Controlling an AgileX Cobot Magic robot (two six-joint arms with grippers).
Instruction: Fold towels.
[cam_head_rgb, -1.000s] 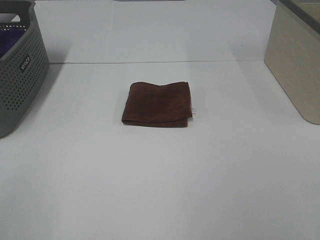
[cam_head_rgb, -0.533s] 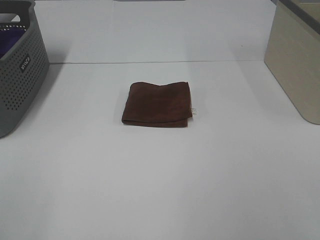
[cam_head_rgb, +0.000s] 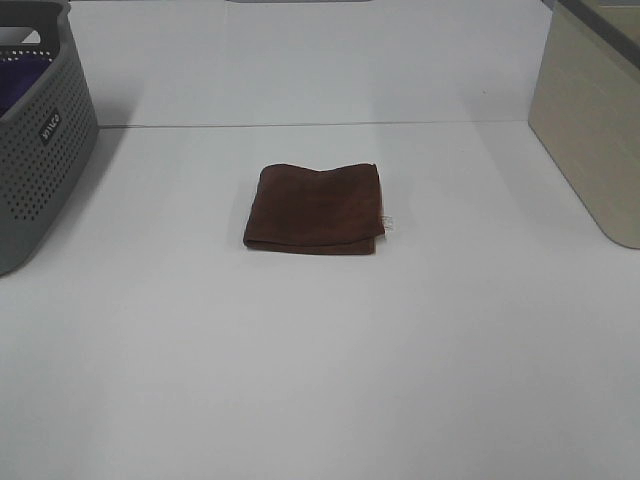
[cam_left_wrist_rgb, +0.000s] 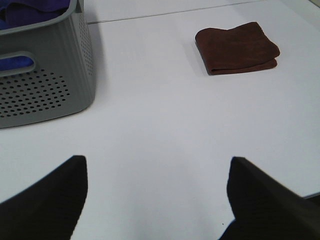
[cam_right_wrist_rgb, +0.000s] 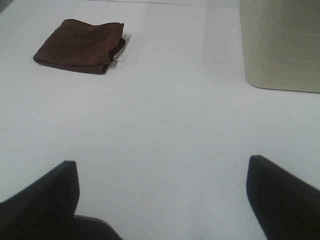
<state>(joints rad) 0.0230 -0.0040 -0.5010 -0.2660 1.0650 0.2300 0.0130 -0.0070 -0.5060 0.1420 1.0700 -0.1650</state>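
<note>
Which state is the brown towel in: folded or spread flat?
Folded. The towel lies as a compact stacked rectangle; layered edges show at one side in the left wrist view, its tag sticking out in the right wrist view.

The grey perforated basket (cam_head_rgb: 40, 140) is cut off by the left edge of the exterior high view, and its dark label is too small to read. The beige bin (cam_head_rgb: 590, 120) on the right runs out of the picture. The towel's white tag (cam_head_rgb: 387, 224) shows no legible print. Only the fingertips of the left gripper (cam_left_wrist_rgb: 155, 200) and the right gripper (cam_right_wrist_rgb: 162, 200) show, at the edge of the wrist views.
</note>
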